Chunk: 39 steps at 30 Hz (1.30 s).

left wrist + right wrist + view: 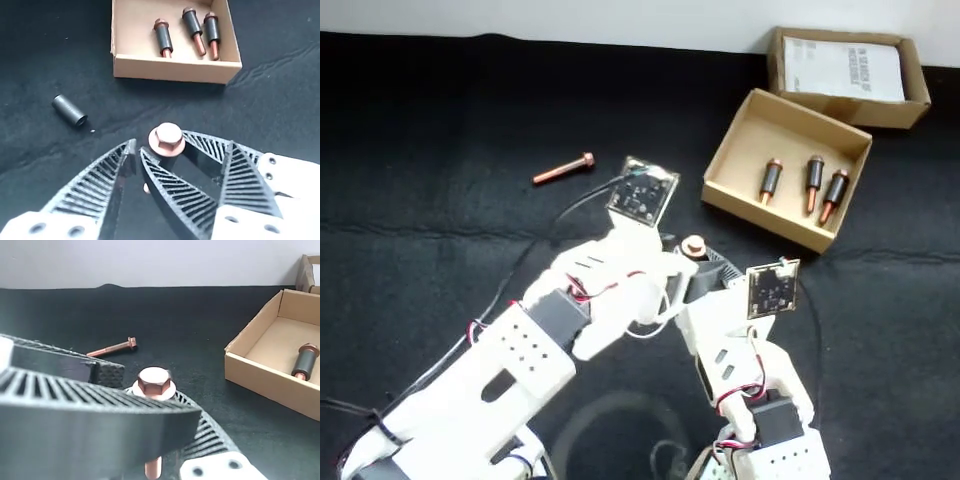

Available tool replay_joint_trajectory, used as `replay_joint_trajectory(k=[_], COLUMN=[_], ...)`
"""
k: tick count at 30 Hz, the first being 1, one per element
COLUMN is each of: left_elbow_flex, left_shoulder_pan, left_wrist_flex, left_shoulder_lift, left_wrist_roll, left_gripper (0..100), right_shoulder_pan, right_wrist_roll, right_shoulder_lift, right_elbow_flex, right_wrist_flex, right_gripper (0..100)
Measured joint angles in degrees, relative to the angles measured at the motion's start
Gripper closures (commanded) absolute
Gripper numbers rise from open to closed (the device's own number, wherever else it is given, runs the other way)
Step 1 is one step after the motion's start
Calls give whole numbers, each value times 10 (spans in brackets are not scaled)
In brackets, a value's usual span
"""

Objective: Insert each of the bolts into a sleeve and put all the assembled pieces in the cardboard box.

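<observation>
Left gripper point(138, 148) and right gripper point(125, 389) flank the upright sleeved bolt point(166, 139), though I cannot tell whose jaws clamp it, and the cardboard box point(765, 215) lies nearer the right one.

The end effector point(167, 401) clamps an upright bolt point(154, 382) while a loose bolt point(112, 347) lies farther off.

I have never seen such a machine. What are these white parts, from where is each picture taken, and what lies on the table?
You see a robot's left arm and right arm. One picture looks down from above; the other two come from a camera on each arm's wrist. The left claw and right claw meet around an upright bolt in its sleeve; which grips it, I cannot tell. On the table lie a loose bolt, a loose sleeve and a cardboard box with three assembled pieces.
</observation>
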State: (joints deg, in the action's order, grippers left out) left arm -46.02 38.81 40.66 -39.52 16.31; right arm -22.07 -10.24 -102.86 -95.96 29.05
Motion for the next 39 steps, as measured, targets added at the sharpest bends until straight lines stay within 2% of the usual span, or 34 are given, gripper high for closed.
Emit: replay_joint_trajectory(k=[6, 13, 16, 20, 21, 26, 32, 39], left_elbow_flex=[69, 135, 164, 189, 190, 191, 175, 42], left_shoulder_pan=[2, 5, 5, 4, -1, -78, -221, -382], left_wrist_flex=[99, 171, 211, 251, 258, 275, 332, 356], left_shoulder_lift=[-21, -127, -185, -258, -275, -345, -399, -481], left_wrist_roll=[0, -2, -2, -3, -3, -3, -3, -3], left_gripper=[758, 815, 869, 991, 992, 990, 990, 990], right_shoulder_pan=[4, 18, 19, 18, 18, 50, 135, 151], right_wrist_roll=[0, 0, 0, 0, 0, 0, 4, 90], right_shoulder_lift=[1, 1, 1, 1, 1, 1, 1, 0], right_elbow_flex=[-1, -1, -1, -1, -1, -1, 8, 79], right_wrist_flex=[0, 0, 0, 0, 0, 47, 125, 143], right_gripper=[991, 991, 991, 991, 991, 991, 991, 991])
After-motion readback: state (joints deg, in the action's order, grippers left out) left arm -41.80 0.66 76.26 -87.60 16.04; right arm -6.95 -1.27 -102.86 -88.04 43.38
